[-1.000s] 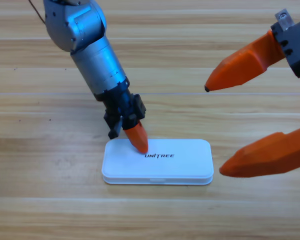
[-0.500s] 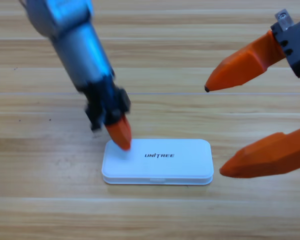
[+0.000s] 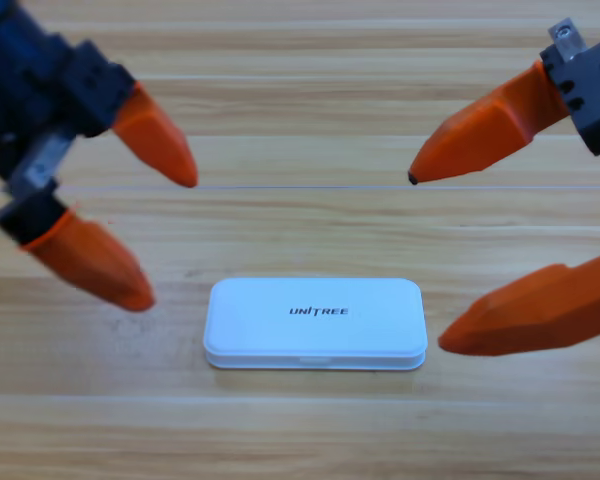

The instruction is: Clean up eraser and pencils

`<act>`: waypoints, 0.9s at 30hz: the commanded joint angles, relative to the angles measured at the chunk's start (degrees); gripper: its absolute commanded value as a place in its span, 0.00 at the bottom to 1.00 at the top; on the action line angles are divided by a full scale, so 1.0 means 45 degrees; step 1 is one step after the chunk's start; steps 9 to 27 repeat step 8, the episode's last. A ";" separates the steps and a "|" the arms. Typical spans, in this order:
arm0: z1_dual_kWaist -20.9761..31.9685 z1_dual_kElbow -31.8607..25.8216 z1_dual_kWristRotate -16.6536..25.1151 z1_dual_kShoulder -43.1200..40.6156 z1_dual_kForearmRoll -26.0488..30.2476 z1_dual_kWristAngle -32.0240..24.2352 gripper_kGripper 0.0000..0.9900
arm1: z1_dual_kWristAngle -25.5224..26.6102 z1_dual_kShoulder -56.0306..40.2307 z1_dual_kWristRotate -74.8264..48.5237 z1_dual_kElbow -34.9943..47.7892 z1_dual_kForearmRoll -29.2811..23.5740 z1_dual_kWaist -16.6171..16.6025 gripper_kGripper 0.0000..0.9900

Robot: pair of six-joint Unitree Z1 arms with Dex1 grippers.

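High view shows my left gripper point(image 3: 162, 240) and right gripper point(image 3: 425, 262) both spread, empty, flanking the closed white case point(image 3: 315, 323) mid-desk point(image 3: 300, 430). No eraser or pencils visible, presumably inside. A retreat upward would clear the case.

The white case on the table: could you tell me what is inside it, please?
Nothing inside can be seen: the case lies shut, its lid covering the contents. No eraser or pencils show anywhere. Both the left gripper and right gripper hang open beside it.
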 commanded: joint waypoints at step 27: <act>-0.0348 0.0908 -0.0332 -0.0256 -0.0624 0.0003 1.00 | 0.0137 -0.0002 0.0060 0.0482 -0.0458 -0.0028 0.99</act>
